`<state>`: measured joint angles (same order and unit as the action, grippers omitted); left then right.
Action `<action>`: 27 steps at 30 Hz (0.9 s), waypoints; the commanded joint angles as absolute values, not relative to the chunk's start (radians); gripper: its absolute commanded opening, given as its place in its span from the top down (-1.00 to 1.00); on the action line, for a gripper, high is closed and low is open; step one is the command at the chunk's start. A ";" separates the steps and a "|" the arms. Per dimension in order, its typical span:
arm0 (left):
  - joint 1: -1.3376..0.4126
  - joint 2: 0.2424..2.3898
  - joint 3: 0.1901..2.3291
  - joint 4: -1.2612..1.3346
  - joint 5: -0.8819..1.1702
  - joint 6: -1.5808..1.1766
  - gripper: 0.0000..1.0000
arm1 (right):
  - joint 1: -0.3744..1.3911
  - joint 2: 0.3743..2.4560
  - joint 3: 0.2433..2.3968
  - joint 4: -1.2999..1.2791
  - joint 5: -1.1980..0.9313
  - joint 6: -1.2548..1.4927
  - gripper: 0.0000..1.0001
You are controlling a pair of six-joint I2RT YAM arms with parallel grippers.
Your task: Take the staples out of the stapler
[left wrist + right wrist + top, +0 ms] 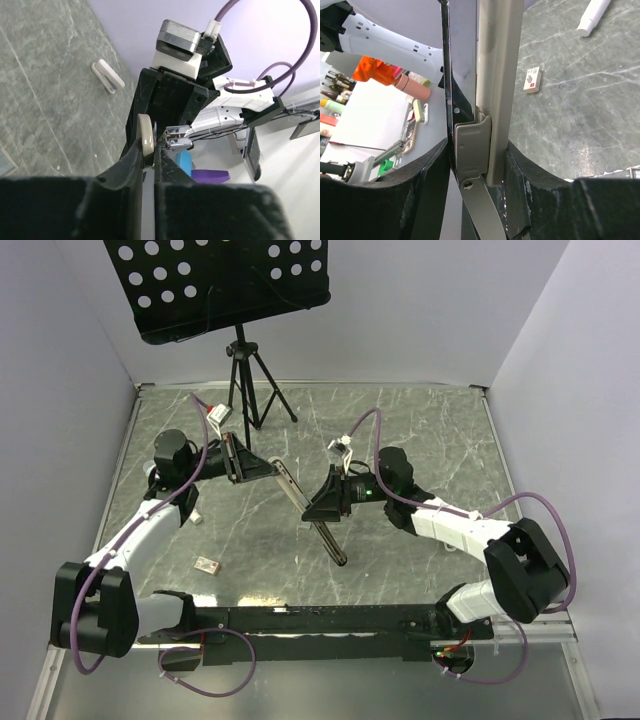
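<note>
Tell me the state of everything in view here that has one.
Stapler: swung open, held by both grippers.
Left gripper: fingers shut on stapler.
Right gripper: fingers shut on stapler.
Staples: none visible.
Tan block: lying flat, untouched.

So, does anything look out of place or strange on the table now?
Only the stapler looks unusual: it is off the table, splayed open almost straight, held between the left fingers and the right fingers. A small tan block lies loose near the left arm. No staples are visible, spilled or otherwise.
</note>
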<state>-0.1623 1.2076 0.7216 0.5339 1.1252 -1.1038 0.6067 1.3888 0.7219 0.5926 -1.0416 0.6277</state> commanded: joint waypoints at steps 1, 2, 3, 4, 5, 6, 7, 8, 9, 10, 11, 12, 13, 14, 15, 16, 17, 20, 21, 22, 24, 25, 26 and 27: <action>-0.161 1.192 0.788 0.441 1.091 -1.028 0.38 | 0.574 1.348 0.710 0.669 -1.075 0.643 1.00; -0.161 1.192 0.799 0.413 1.083 -1.008 0.23 | 0.568 1.344 0.707 0.669 -1.077 0.647 1.00; -0.161 1.192 0.808 0.379 1.072 -0.987 0.14 | 0.560 1.339 0.703 0.675 -1.077 0.658 1.00; -0.161 1.186 0.827 0.338 1.057 -0.953 -0.01 | 0.545 1.329 0.700 0.675 -1.077 0.660 1.00; -0.161 1.183 0.833 0.322 1.048 -0.942 -0.07 | 0.537 1.324 0.696 0.669 -1.075 0.658 1.00; -0.161 1.177 0.838 0.304 1.037 -0.930 -0.11 | 0.529 1.319 0.696 0.641 -1.071 0.646 1.00; -0.161 1.175 0.851 0.264 1.028 -0.901 -0.14 | 0.514 1.306 0.698 0.615 -1.057 0.634 1.00; -0.161 1.174 0.857 0.249 1.007 -0.893 -0.15 | 0.506 1.301 0.704 0.588 -1.049 0.618 1.00; -0.161 1.172 0.861 0.238 1.000 -0.887 -0.16 | 0.496 1.296 0.709 0.518 -1.040 0.582 1.00; -0.161 1.172 0.864 0.220 0.996 -0.876 -0.18 | 0.491 1.287 0.715 0.479 -1.029 0.562 1.00; -0.161 1.170 0.865 0.203 0.973 -0.867 -0.20 | 0.474 1.284 0.730 0.442 -1.007 0.545 1.00; -0.161 1.167 0.870 0.171 0.951 -0.852 -0.20 | 0.463 1.278 0.739 0.393 -0.990 0.504 1.00; -0.161 1.164 0.883 0.135 0.928 -0.800 -0.22 | 0.453 1.273 0.752 0.292 -0.971 0.480 1.00; -0.161 1.161 0.891 0.058 0.907 -0.767 -0.23 | 0.436 1.269 0.781 0.222 -0.909 0.453 1.00; -0.161 1.151 0.897 0.014 0.840 -0.734 -0.23 | 0.428 1.259 0.799 0.157 -0.869 0.392 1.00; -0.161 1.146 0.911 -0.035 0.798 -0.660 -0.25 | 0.422 1.261 0.817 0.017 -0.812 0.364 1.00; -0.161 1.137 0.914 -0.110 0.741 -0.629 -0.25 | 0.417 1.262 0.865 -0.061 -0.755 0.339 1.00; -0.160 1.101 0.897 -0.169 0.531 -0.594 -0.27 | 0.413 1.311 0.980 -0.315 -0.513 0.252 1.00; -0.160 1.092 0.900 -0.211 0.447 -0.594 -0.28 | 0.414 1.339 1.008 -0.375 -0.408 0.233 1.00; -0.160 1.094 0.911 -0.227 0.430 -0.586 -0.27 | 0.414 1.354 1.034 -0.421 -0.367 0.230 1.00; -0.160 1.094 0.920 -0.251 0.419 -0.578 -0.28 | 0.420 1.405 1.113 -0.567 -0.223 0.226 1.00; -0.160 1.091 0.917 -0.249 0.435 -0.574 -0.27 | 0.423 1.423 1.171 -0.615 -0.163 0.222 1.00; -0.161 1.091 0.914 -0.244 0.454 -0.574 -0.27 | 0.428 1.446 1.199 -0.712 -0.111 0.219 1.00; -0.161 1.089 0.910 -0.233 0.472 -0.575 -0.27 | 0.431 1.488 1.225 -0.756 -0.003 0.209 1.00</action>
<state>-0.1604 1.1103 0.8768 -0.1917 0.5240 -0.6243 0.4213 1.4025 1.0832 -0.4442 -0.3717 0.2703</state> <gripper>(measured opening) 0.636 0.485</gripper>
